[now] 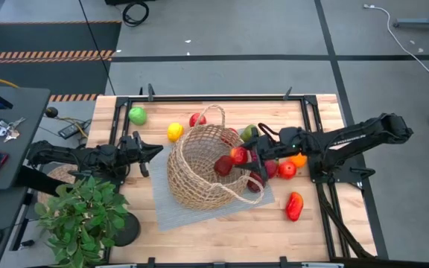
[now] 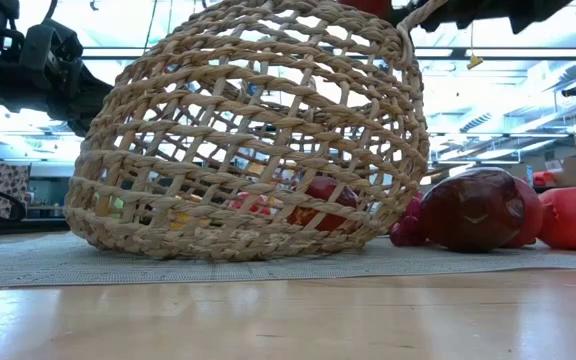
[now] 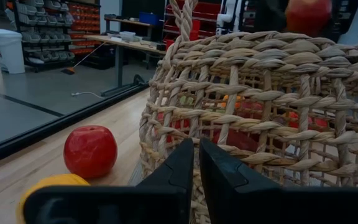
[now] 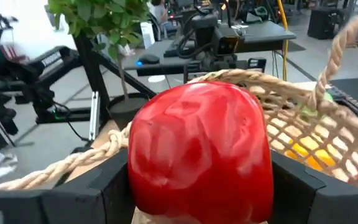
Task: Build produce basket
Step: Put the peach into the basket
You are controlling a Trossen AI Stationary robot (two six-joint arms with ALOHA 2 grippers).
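The right arm's fingers (image 4: 197,186) clamp a glossy red toy apple (image 4: 201,152) from both sides, just above the rim of the round woven tan wicker basket (image 1: 199,167), which stands upright on a grey mat (image 1: 166,212) on the wooden tabletop (image 1: 222,234). Beyond it, the left arm's fingers (image 1: 157,150) are pressed together, empty, beside the basket's wall.

potted plant (image 1: 80,212), grey mat (image 1: 170,212), keys (image 1: 3,129)

basket (image 1: 199,167) on mat (image 1: 171,212) — upright | plant (image 1: 84,216) left | pepper (image 1: 294,206) right
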